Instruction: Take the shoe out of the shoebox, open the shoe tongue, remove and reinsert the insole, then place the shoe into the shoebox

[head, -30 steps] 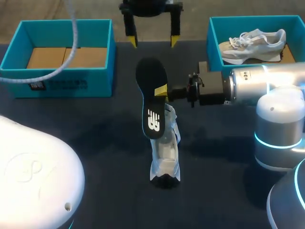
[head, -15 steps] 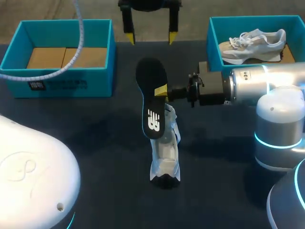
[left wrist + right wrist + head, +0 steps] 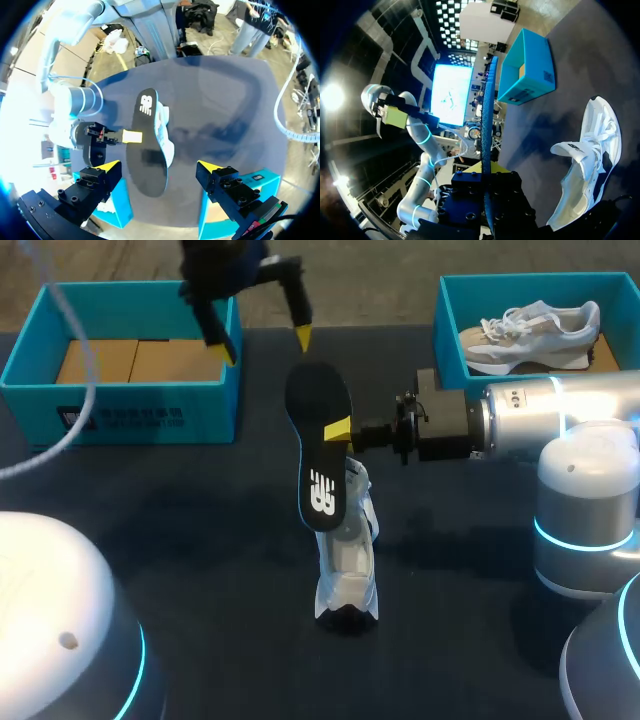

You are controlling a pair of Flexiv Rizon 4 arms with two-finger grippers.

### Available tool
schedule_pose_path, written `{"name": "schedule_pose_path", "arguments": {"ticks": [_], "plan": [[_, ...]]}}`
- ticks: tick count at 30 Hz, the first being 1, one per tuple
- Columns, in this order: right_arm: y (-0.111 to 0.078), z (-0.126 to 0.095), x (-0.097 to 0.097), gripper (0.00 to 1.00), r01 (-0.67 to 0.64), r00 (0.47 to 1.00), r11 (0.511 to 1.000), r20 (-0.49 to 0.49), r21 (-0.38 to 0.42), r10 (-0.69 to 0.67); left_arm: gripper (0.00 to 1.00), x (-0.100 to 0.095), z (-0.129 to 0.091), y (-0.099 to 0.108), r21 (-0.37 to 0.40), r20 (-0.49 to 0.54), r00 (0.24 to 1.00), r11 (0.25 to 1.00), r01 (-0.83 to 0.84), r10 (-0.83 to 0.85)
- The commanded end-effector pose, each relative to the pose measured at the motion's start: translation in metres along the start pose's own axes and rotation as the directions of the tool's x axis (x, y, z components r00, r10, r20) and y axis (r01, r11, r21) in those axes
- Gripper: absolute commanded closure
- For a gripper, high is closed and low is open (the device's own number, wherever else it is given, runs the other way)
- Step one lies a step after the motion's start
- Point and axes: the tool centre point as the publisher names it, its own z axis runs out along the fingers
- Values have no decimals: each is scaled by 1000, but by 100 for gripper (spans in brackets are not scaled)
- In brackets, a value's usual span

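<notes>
Dark table [image 3: 200, 540], white shoe [image 3: 348, 570] mid-table, left shoebox [image 3: 130, 415], right shoebox [image 3: 445, 330]

Dark navy bench [image 3: 200, 540], matte, spanning nearly the whole head view; softly lit, faint shadows pooled on its surface.

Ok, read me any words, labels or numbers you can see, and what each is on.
On the insole: a white logo mark, no words to quote.
On the left shoebox front: white label print, too small to read.
On the shoe tongue: a dark tag, too blurred to read.
</notes>
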Motion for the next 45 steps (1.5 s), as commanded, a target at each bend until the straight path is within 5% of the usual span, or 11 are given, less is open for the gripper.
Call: {"name": "schedule_pose_path", "arguments": {"ticks": [1, 3, 4, 17, 36, 39, 45], "plan": [[0, 2, 1, 100, -1, 1000, 1000, 3, 0, 1, 0, 28, 11, -5, -74, 806, 590, 997, 17, 49], [0, 2, 1, 100, -1, 1000, 1000, 3, 0, 1, 0, 28, 12, -5, -73, 817, 573, 997, -10, 65], [0, 2, 1, 100, -1, 1000, 1000, 3, 0, 1, 0, 26, 10, -5, -112, 753, 646, 992, -60, 124], [0, 2, 1, 100, -1, 1000, 1000, 3, 0, 1, 0, 25, 14, -6, -112, 755, 642, 991, -67, 129], [0, 2, 1, 100, -1, 1000, 1000, 3, 0, 1, 0, 42, 63, -21, -229, 917, 356, 968, 104, 179], [0, 2, 1, 100, -1, 1000, 1000, 3, 0, 1, 0, 45, 63, -16, -192, 947, 283, 975, 113, 154], [0, 2, 1, 100, -1, 1000, 1000, 3, 0, 1, 0, 46, 61, -14, -172, 948, 289, 980, 103, 136]]}}
